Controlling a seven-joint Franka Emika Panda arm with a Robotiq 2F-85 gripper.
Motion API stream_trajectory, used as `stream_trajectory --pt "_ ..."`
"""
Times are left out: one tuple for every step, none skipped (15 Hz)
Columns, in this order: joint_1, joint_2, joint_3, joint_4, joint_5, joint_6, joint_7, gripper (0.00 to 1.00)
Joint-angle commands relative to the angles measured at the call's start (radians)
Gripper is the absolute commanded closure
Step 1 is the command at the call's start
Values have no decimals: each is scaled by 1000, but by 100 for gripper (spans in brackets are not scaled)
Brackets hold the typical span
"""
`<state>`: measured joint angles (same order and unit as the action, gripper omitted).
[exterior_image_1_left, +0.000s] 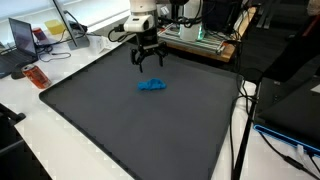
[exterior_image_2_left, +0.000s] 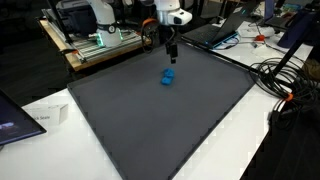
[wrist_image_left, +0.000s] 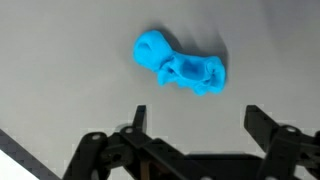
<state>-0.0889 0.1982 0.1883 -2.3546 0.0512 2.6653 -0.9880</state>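
Bright-blue lump of modelling clay (wrist_image_left: 180, 68) is lying just beyond the wide-open, empty black gripper (wrist_image_left: 194, 112), its long axis running nearly finger to finger.

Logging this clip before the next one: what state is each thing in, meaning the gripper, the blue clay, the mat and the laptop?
gripper: open, holding nothing, hanging above the mat.
blue clay: lying on the mat, clear of the fingers.
mat: spread flat on the table.
laptop: lid up.
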Motion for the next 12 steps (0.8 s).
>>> stream_trajectory --pt "38 53 -25 63 -68 -50 -39 0" --pt "49 64 -35 69 -107 -46 -30 0" --pt "55 77 -37 71 -133 -31 -36 0" --pt "61 90 -40 75 -160 -27 -39 0" --pt "72 102 -49 79 -203 -34 -34 0" --pt "74 112 -50 80 -226 -26 -46 0" --pt "78 121 -53 81 -252 -23 -48 0" --pt "82 129 -56 83 -274 -27 -51 0" --pt "84 138 -58 84 -291 -28 -54 0" --pt "85 145 -60 84 -306 -26 -55 0" --pt "86 153 -62 83 -322 -22 -61 0" --pt "87 162 -65 81 -338 -14 -62 0"
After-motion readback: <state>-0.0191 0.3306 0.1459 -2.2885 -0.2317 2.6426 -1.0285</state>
